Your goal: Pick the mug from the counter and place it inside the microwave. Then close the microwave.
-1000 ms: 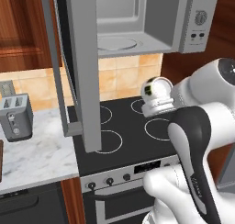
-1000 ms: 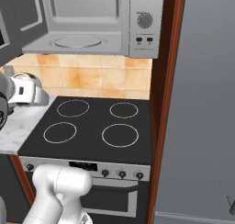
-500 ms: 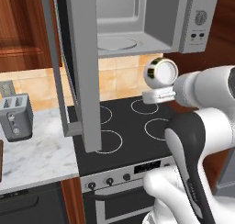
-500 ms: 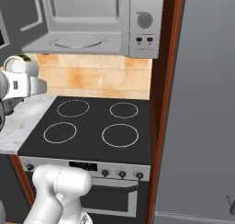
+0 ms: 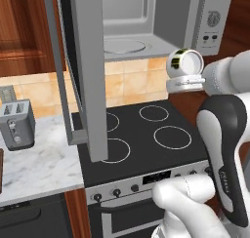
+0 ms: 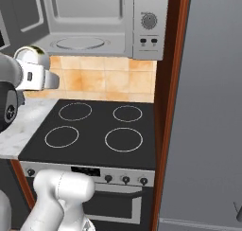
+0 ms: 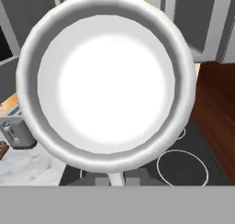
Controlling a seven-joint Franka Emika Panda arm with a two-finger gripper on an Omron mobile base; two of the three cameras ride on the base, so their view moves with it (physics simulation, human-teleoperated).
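The mug (image 5: 185,62), small and white, hangs in the air over the black stovetop (image 5: 141,134), just below and in front of the microwave's right part. My gripper (image 5: 183,75) is shut on it. From the right side, the mug (image 6: 30,56) sits on top of the hand at the far left. Its round white opening (image 7: 108,87) faces the hand camera, and the gripper (image 7: 111,178) is mostly hidden under it. The microwave (image 5: 146,22) stands open, its door (image 5: 90,71) swung out to the left, with a glass plate inside. The counter (image 5: 39,164) lies left of the stove.
A silver toaster (image 5: 17,125) stands on the counter at the left. The open microwave door hangs over the stove's left edge. The control panel (image 5: 212,22) is on the microwave's right side. A dark wood wall panel (image 6: 168,107) borders the stove on the right.
The arm has raised the mug from low over the stovetop up to near the bottom edge of the microwave, drifting slightly right. The gripper has stayed shut on it.
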